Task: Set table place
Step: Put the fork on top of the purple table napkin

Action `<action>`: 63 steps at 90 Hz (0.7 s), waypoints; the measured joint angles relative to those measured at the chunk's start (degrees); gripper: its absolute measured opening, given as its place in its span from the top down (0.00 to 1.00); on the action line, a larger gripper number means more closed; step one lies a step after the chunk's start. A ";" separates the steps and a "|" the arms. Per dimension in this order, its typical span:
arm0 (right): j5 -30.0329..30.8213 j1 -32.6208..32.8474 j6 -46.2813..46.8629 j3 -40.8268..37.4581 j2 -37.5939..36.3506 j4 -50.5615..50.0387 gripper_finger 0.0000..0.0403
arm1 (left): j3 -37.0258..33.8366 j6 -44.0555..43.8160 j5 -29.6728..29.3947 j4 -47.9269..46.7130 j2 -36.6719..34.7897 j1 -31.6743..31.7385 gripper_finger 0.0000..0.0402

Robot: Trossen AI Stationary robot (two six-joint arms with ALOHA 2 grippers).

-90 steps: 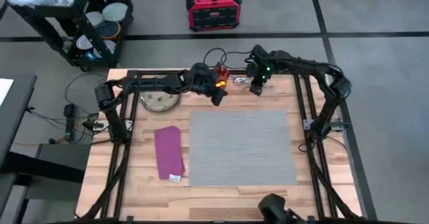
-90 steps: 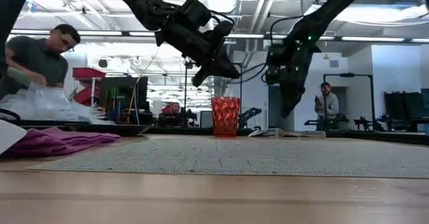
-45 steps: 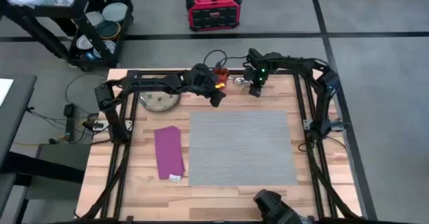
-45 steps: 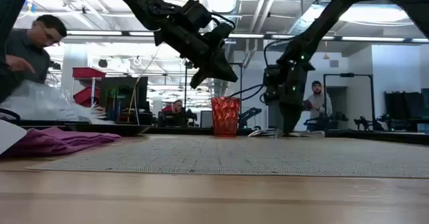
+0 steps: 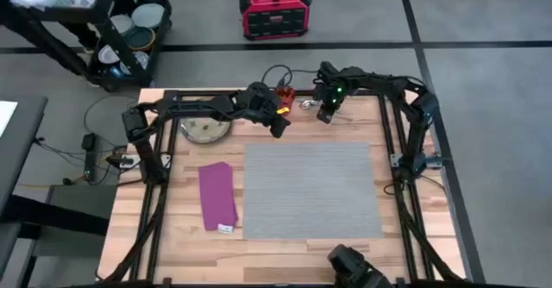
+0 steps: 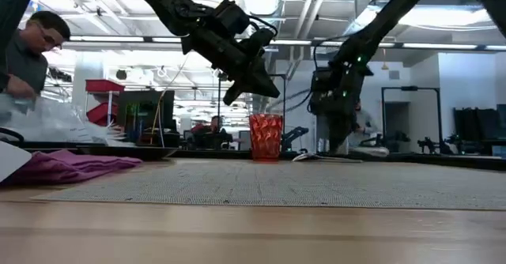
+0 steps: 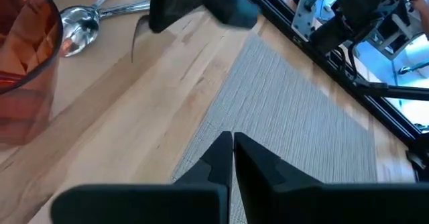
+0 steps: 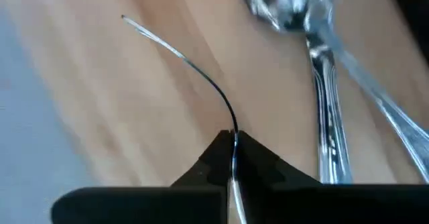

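The grey mat [image 5: 310,189] lies mid-table with the magenta napkin [image 5: 217,196] flat to its left. The speckled plate [image 5: 205,130] sits at the far left. The orange-red cup [image 5: 285,93] stands upright by the far edge. A spoon [image 7: 79,31] and another steel handle [image 8: 395,120] lie right of the cup. My right gripper [image 5: 324,115] is over them, shut on a thin steel cutlery piece [image 8: 194,70]; which piece, I cannot tell. My left gripper [image 5: 279,128] hangs shut on nothing above the mat's far left corner. My right gripper pinches the thin steel piece partway along between its two fingers. The fingers come from above, pointing down, and lie along the piece. It shows edge-on, curving away from the fingertips over the bare wood; whether its far end [image 8: 125,17] touches the table I cannot tell.
A black shelf cart [image 5: 95,29] with dishes and a red box [image 5: 274,10] stand on the floor beyond the far edge. A person [image 6: 28,50] works behind the table's far left. A dark device [image 5: 349,266] sits at the near edge.
My right gripper has come down onto the cutlery by the far edge, then shifted slightly toward the cup. The person behind the table has moved toward the left.
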 joint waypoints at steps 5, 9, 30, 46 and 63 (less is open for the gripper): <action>-3.88 0.06 2.96 0.00 -2.73 -0.46 1.00 | 0.00 -0.34 0.33 -0.73 0.00 -0.09 1.00; -8.25 0.10 5.87 0.00 -5.20 -0.46 1.00 | -0.01 -0.52 0.65 -1.61 -0.05 -0.09 1.00; -27.42 5.75 23.25 -4.21 -17.99 8.01 1.00 | -0.09 2.51 2.05 -16.97 -3.60 -0.47 1.00; -28.64 16.86 40.14 -16.74 -20.65 30.89 1.00 | -0.58 6.41 1.98 -24.08 -10.01 -0.74 1.00; -28.20 22.91 64.85 -26.48 -12.18 68.54 1.00 | -2.87 3.65 2.09 -23.16 -16.14 -1.01 1.00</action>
